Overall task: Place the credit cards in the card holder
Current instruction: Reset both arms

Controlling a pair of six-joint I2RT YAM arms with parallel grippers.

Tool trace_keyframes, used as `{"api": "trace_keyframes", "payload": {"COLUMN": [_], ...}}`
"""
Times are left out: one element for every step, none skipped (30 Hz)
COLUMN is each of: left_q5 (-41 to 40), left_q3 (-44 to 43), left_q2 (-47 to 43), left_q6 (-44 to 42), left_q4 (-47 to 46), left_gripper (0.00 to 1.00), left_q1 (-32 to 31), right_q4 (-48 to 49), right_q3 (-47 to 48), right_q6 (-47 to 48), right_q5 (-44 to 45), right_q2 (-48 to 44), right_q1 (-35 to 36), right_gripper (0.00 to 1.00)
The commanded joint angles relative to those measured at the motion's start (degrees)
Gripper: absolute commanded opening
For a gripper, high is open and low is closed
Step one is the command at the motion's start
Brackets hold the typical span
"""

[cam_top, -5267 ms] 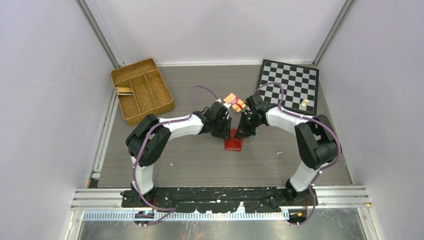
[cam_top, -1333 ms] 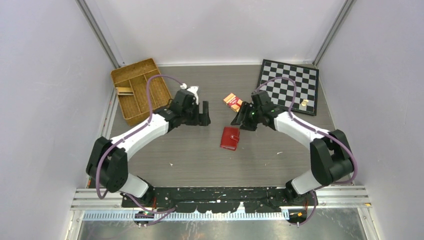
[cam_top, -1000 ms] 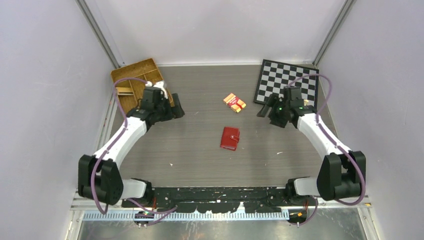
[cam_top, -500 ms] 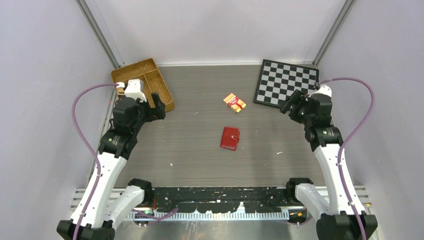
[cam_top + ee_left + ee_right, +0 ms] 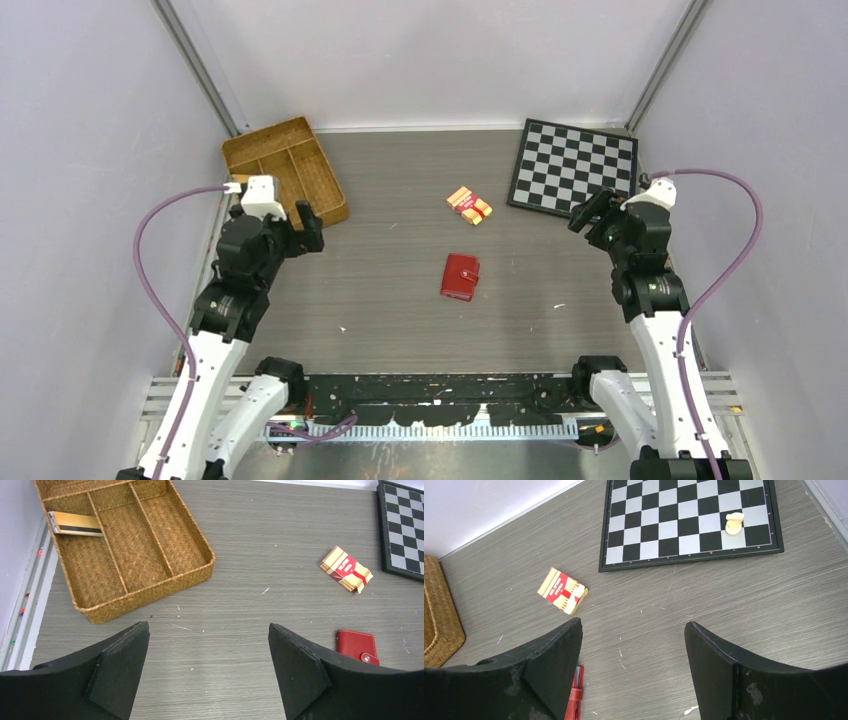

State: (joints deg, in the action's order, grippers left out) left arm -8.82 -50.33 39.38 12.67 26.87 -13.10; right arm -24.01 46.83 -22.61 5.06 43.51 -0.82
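The card holder (image 5: 460, 277) is a small dark-red wallet lying closed on the table's middle; its snap tab shows in the left wrist view (image 5: 358, 646), and only its edge in the right wrist view (image 5: 575, 695). One tan credit card (image 5: 75, 524) with a dark stripe lies in the far left compartment of the wicker tray. My left gripper (image 5: 305, 222) hangs open and empty beside the tray, well left of the holder (image 5: 208, 630). Near the chessboard my right gripper (image 5: 590, 212) is open too, nothing between its fingers (image 5: 631, 625).
The brown wicker divided tray (image 5: 284, 180) stands at the back left (image 5: 150, 592). An orange-and-red banded pack (image 5: 469, 205) lies just beyond the holder (image 5: 346, 569) (image 5: 562, 590). A chessboard (image 5: 574, 166) with one pale piece (image 5: 734, 523) sits at the back right.
Both arms have swung away from the middle and drawn back to their own sides, rising as they went. The closed card holder and the pack have stayed put.
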Motion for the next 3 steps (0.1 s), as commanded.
{"api": "trace_keyframes", "payload": {"left_q5": [-1.38, -1.45, -1.46], "left_q3": [-0.26, -0.29, -0.30], "left_q2": [-1.10, -1.23, -1.37], "left_q6": [-1.25, -1.29, -1.32], "left_q4": [-1.54, -1.67, -1.79], "left_gripper": [0.91, 0.91, 0.92], "left_q1": [-0.09, -0.10, -0.09], "right_q4": [2.74, 2.74, 2.74], "right_q3": [0.11, 0.13, 0.11], "right_q6": [0.83, 0.73, 0.64], "right_q5": [1.09, 1.05, 1.04], "right_q2": [0.04, 0.02, -0.08], "right_q1": [-0.07, -0.06, -0.06], "right_gripper": [0.80, 0.80, 0.80]}}
